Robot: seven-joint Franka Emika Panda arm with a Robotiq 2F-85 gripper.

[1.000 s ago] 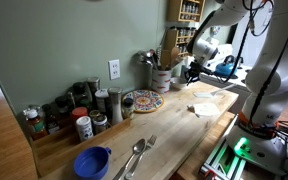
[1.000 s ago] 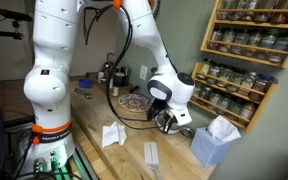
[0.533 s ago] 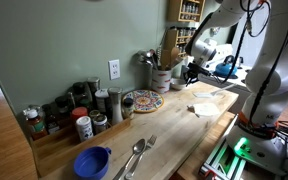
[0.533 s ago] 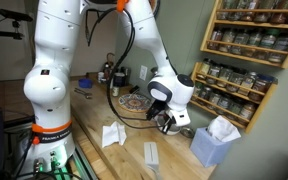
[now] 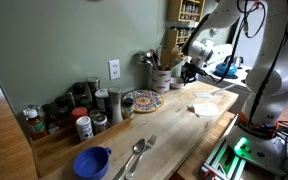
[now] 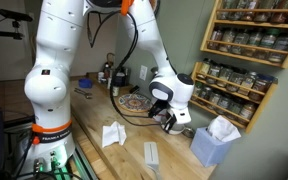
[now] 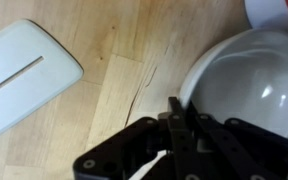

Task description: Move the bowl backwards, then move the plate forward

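In the wrist view the white bowl (image 7: 249, 80) fills the right side on the wooden counter. My gripper (image 7: 181, 108) has its two fingers closed together over the bowl's near rim. In both exterior views the gripper (image 5: 189, 70) (image 6: 168, 119) is low over the counter and hides only part of the bowl. The mosaic plate (image 5: 142, 101) lies by the wall beside the jars, apart from the gripper; it also shows behind the arm (image 6: 134, 101).
A utensil crock (image 5: 161, 78) stands near the gripper. A flat white oblong thing (image 7: 24, 75) (image 6: 150, 155), a crumpled napkin (image 5: 202, 108) (image 6: 112, 135), a blue bowl (image 5: 92, 161), a spoon, a fork, spice jars (image 5: 79, 115) and a blue tissue box (image 6: 214, 141) share the counter.
My gripper has shifted very slightly toward the wall and crock. The bowl has moved slightly with it; nothing else has moved.
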